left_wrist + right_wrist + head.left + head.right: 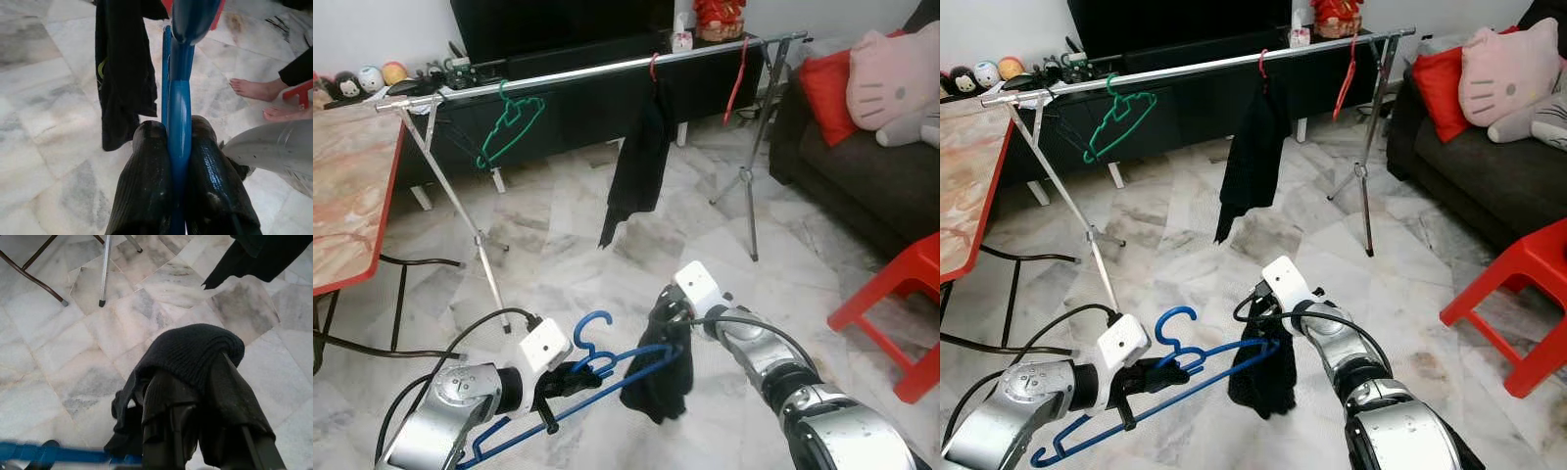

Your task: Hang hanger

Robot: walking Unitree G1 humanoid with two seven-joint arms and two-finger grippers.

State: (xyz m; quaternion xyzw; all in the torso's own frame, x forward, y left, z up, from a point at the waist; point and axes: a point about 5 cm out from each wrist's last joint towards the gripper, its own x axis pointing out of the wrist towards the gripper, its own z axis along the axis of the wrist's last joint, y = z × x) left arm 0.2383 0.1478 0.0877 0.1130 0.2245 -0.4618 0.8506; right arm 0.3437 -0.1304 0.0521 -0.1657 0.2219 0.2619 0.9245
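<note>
While the blue hanger (607, 377) sits low and near, between the two arms and above the marble floor (568, 255), it is not yet on any rail. Left gripper (179, 147) is closed tight on the hanger's neck, both fingers (146, 186) pressed against the blue plastic just under the hook; likely held there so the hook stays free and upright for catching the bar. A dark garment (658, 377) droops from the right gripper, behind the hanger's right end. Right gripper (195, 382) is closed with that knit cloth bunched over its fingertips. It holds up the garment, which is not yet on the hanger, though any contact with the hanger itself is hidden by the fabric.

Farther off, the metal clothes rail (607, 70) runs left to right on splayed tripod legs. On it: a green hanger (514, 125) toward the left, a black garment on a red hanger (641, 162) near the middle, an empty red hanger (737, 78) toward the right. The open stretch between green and black looks like the natural slot for the blue one.

Judgement: hanging step not begun; rail is well apart from the grippers, so a walk forward and a lift come first.

Surroundings: marble-topped table (347, 186) at left, red stool (901, 304) near right, dark sofa with red cushion (827, 93) and pink plush (891, 73) far right. A person's bare feet (254, 89) show in the left wrist view.
</note>
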